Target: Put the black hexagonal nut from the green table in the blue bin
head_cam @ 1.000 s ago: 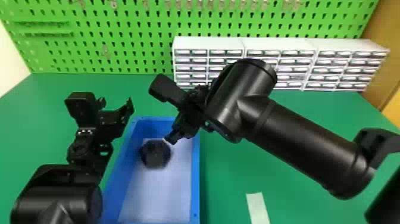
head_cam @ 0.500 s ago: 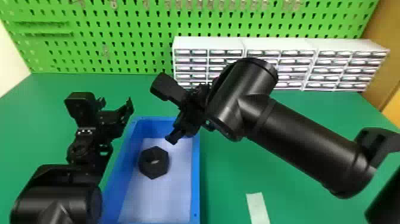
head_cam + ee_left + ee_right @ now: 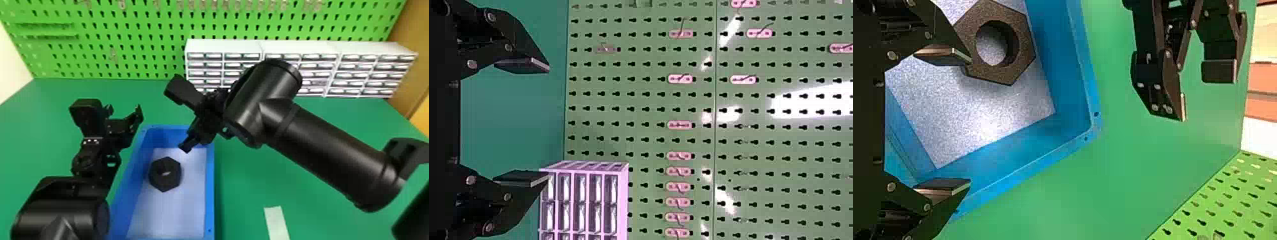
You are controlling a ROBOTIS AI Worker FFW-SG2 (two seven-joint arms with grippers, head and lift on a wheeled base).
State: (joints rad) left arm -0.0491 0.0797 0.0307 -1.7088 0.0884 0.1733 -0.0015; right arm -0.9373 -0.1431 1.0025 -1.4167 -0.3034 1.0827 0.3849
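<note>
The black hexagonal nut (image 3: pixel 159 180) lies flat on the light floor of the blue bin (image 3: pixel 210 191), in its rear half. Just behind and to the right of the nut, above the bin, is my right gripper (image 3: pixel 195 138). In the right wrist view, that gripper (image 3: pixel 967 123) has its fingers apart and nothing between them; the nut (image 3: pixel 1003 74) lies beyond one finger. My left gripper (image 3: pixel 125 110) is parked over the green table beside the bin's back left corner. Its wrist view shows this gripper (image 3: pixel 543 122) open and holding nothing.
White drawer units (image 3: pixel 223 46) line the back right of the green table (image 3: pixel 306 178), before a green pegboard (image 3: pixel 134 28). A pale strip (image 3: pixel 276 220) lies right of the bin. Both grippers are close together around the bin's rear end.
A second ago the nut was a moving blur slightly farther back in the picture; it now rests still on the bin floor. The right gripper has shifted very slightly, while the left arm has stayed put.
</note>
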